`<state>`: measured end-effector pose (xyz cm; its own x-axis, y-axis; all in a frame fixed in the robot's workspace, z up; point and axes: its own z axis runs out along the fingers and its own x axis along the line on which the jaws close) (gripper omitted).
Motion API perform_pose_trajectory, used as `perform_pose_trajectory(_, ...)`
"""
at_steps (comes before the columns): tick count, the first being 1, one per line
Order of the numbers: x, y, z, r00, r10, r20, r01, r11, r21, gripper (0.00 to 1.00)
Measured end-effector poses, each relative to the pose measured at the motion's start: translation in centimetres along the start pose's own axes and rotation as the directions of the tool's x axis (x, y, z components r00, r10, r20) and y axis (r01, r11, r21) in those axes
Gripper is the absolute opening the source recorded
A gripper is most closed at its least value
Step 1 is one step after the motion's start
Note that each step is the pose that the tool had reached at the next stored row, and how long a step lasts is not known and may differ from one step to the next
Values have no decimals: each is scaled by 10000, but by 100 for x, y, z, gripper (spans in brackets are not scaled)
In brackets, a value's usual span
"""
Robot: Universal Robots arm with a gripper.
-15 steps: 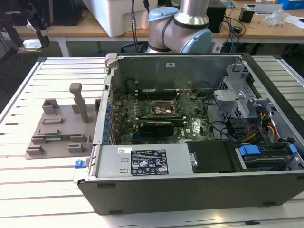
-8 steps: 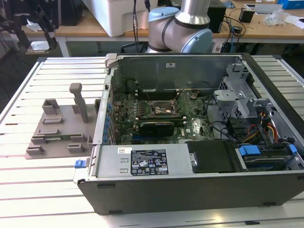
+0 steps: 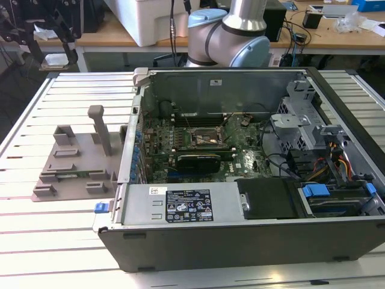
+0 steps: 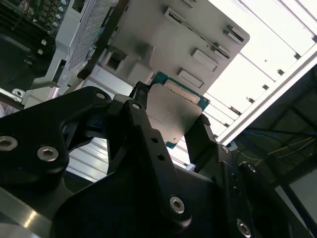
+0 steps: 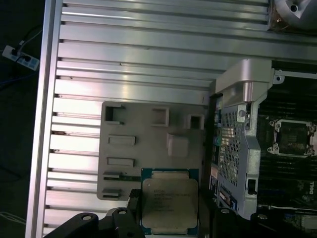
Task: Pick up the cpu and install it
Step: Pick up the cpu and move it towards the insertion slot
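Observation:
The cpu [image 5: 169, 201], a flat square chip with a silver top and a thin green edge, sits between my gripper [image 5: 169, 220] fingers. In the second wrist view the cpu [image 4: 174, 110] is clamped at two opposite edges by the black fingers [image 4: 200, 141] of the gripper [image 4: 171, 126], which is shut on it. The chip hangs above the grey holder plate [image 5: 148, 148], over the plate's edge near the case. The black-framed socket [image 5: 295, 137] on the motherboard lies off to one side, inside the case. The exterior view shows that socket [image 3: 201, 138] standing open.
The open computer case [image 3: 240, 232] lies on the slatted aluminium table [image 3: 60, 241]. The grey holder plate [image 3: 78, 162] with its upright post [image 3: 101, 127] stands at the exterior view's left of the case. A black graphics card [image 3: 198, 161] sits just in front of the socket. The arm's base [image 3: 231, 36] is behind the case.

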<state>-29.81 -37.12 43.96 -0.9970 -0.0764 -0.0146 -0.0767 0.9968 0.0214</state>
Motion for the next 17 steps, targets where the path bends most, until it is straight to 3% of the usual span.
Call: perform_pose_trajectory(17, -183, -16, 83, 10000, 1, -1, -1, 10000, 0, 55)
